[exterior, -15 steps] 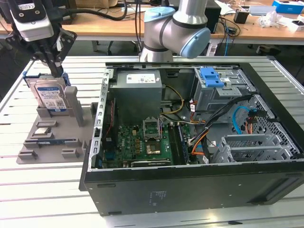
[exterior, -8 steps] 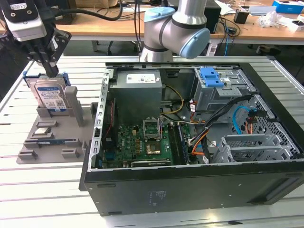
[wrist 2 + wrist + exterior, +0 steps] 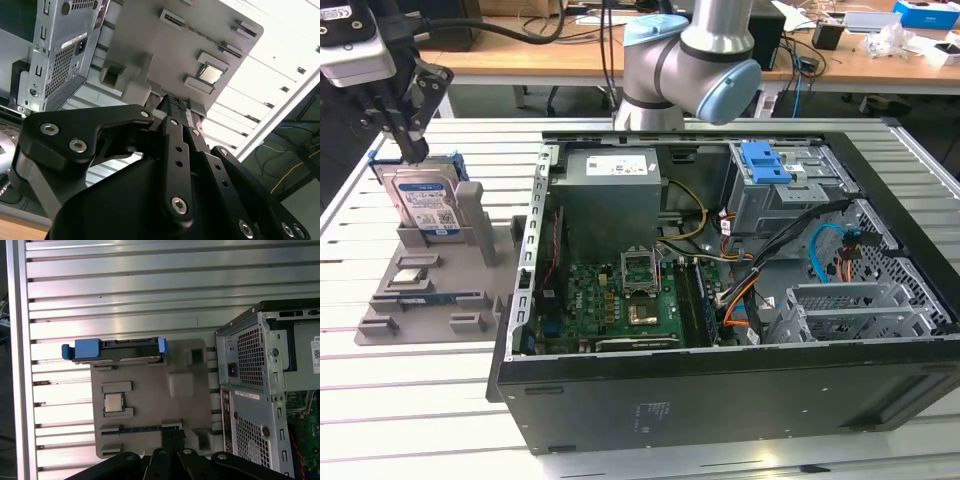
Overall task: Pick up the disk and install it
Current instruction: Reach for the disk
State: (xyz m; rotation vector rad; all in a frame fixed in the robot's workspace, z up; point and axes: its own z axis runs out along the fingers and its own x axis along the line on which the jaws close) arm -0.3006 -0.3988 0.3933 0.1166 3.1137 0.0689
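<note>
- The gripper (image 3: 416, 150) hangs over the slatted metal table (image 3: 420, 420) at the exterior view's left, its fingers drawn together with nothing between them.
- The disk (image 3: 428, 205) stands on edge in a slot at the back of a grey tray (image 3: 440, 290), label side facing the exterior camera, with its blue carrier showing along the sides.
- From where the exterior camera looks, the gripper's tip sits right at the disk's top edge. I cannot tell whether the two touch.
- In the first wrist view, looking straight down, the disk shows as a thin dark strip with blue ends at one side of the tray, and the gripper's tip overlaps the opposite side, near a memory stick (image 3: 140, 428).
- A square chip (image 3: 114, 402) lies flat in the tray between the disk and the stick.
- The open case (image 3: 720, 400) lies on its side just beside the tray.
- Inside it, a grey power supply (image 3: 610, 195) sits at the back and a blue bracket (image 3: 765, 162) on the drive cage toward the exterior view's right.
- The arm (image 3: 690, 45) rises behind the case.
</note>
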